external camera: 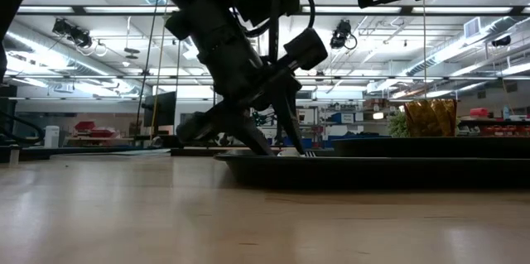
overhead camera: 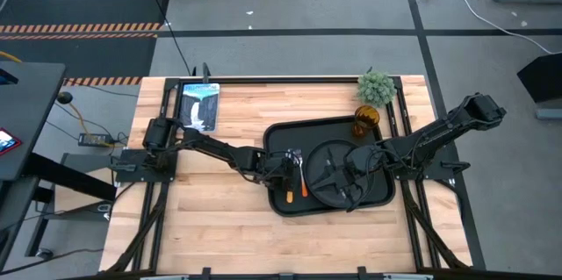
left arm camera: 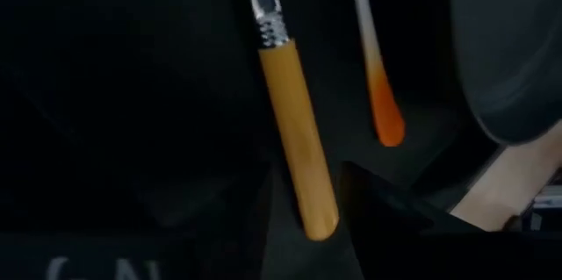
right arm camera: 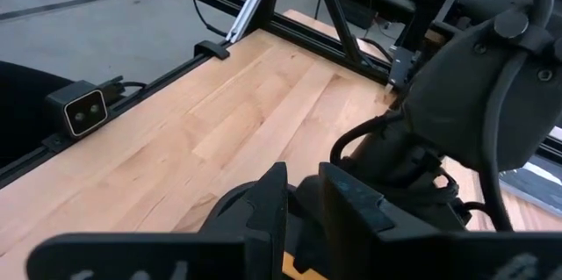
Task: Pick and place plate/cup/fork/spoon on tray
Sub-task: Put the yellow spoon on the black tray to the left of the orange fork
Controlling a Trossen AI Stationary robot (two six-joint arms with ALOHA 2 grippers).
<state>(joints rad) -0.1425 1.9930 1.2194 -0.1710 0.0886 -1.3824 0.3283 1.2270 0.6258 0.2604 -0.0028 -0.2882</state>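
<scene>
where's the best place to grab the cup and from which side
Probably from above, by the rim of the cup. It stands upright at the far right corner of the tray, with the plant close behind and the right gripper over the plate nearby, so side approaches look crowded.

**No readable text in any view**

No word, brand, number or sign can be made out in the pictures. The left gripper (left arm camera: pixel 303 227) bears pale raised marks along its lower edge in the left wrist view, cut off and not readable. A flat printed item (overhead camera: pixel 199 104) lies at the table's far left corner, its print too small to read. Orange-and-black hazard stripes (overhead camera: pixel 83 27) on the floor carry no lettering
</scene>
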